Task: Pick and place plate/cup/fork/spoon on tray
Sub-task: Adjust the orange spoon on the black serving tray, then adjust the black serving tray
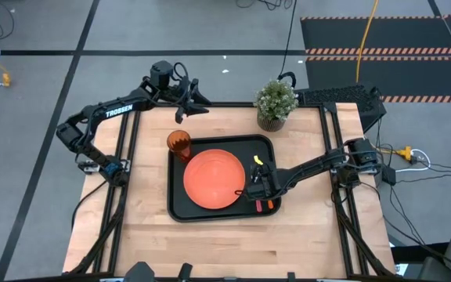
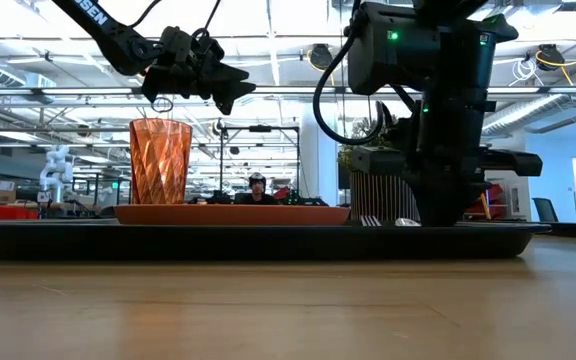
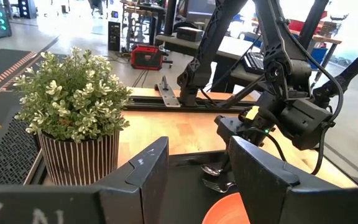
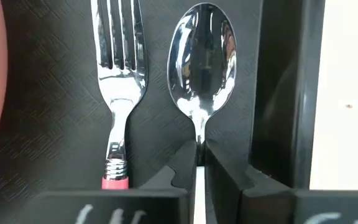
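My right gripper (image 4: 199,158) is down on the tray (image 4: 55,93), its fingers pinched on the neck of the spoon (image 4: 201,59), with only a thin slit showing between them. The spoon lies flat, bowl up, just beside the fork (image 4: 118,74) and parallel to it, close to the tray's rim on its other side. The step in hand looks like letting go of the spoon. To do that well I would part the fingers only a little, evenly, so neither one drags the neck sideways into the fork, then lift straight up before pulling away.

In the high view my right arm reaches in low from the table's right side, wrist bent down over the tray beside the plate (image 1: 212,178). My left gripper (image 1: 188,100) waits with its fingers apart, raised beyond the tray's far-left corner, above the cup (image 1: 178,144).
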